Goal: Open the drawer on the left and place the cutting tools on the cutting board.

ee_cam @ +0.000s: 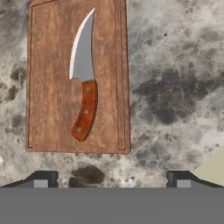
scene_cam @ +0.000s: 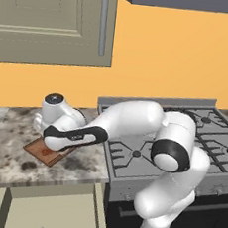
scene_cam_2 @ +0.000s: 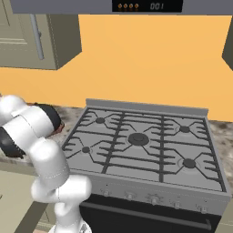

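Hand view shows the gripper nearest, jaws spread wide and holding nothing, above the speckled stone counter. Just beyond it the cutting board lies flat on the counter, and one cutting tool, a knife with a reddish-brown handle and a curved silver blade, rests on the board's middle. In the left base view, the drawer stands pulled open below the counter's front edge, and I cannot tell what is inside.

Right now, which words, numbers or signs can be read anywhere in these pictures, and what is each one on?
"001": pale digits on the dark display panel above the stove, in the right base view.
Four small orange marks left of those digits: too small to read.
No writing on the cutting board, the knife, the counter or the cabinet door.
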{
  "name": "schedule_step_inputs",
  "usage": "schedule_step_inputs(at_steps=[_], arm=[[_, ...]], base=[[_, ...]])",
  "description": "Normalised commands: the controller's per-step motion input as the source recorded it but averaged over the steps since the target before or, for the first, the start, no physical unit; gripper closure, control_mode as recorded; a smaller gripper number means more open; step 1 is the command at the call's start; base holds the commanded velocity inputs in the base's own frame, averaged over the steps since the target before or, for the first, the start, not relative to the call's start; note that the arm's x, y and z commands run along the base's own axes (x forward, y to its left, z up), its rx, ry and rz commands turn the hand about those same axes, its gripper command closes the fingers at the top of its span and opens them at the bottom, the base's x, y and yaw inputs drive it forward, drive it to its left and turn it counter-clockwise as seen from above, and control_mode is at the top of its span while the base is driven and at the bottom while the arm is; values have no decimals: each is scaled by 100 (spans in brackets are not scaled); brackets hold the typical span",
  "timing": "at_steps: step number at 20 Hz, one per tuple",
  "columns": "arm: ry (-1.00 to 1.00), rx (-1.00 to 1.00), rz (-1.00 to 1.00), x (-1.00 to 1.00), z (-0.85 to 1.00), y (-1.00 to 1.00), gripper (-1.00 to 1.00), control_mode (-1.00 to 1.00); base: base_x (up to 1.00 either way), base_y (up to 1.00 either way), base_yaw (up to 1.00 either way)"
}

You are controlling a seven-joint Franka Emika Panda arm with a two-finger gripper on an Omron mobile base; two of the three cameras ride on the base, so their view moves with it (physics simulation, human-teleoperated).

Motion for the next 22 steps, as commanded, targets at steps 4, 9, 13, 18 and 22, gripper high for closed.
schedule_step_inputs(at_steps=[4, 9, 13, 18, 22], arm=[[2, -9, 36, -100, 3, -1, -100, -100], [0, -1, 47, -100, 2, 0, -100, -100], [0, 0, 60, -100, 0, 0, -100, -100], [0, 1, 57, -61, 0, 0, -100, -100], [-1, -2, 9, -7, -9, 5, -100, -100]], base=[[0, 0, 0], [0, 0, 0], [0, 0, 0], [0, 0, 0], [0, 0, 0]])
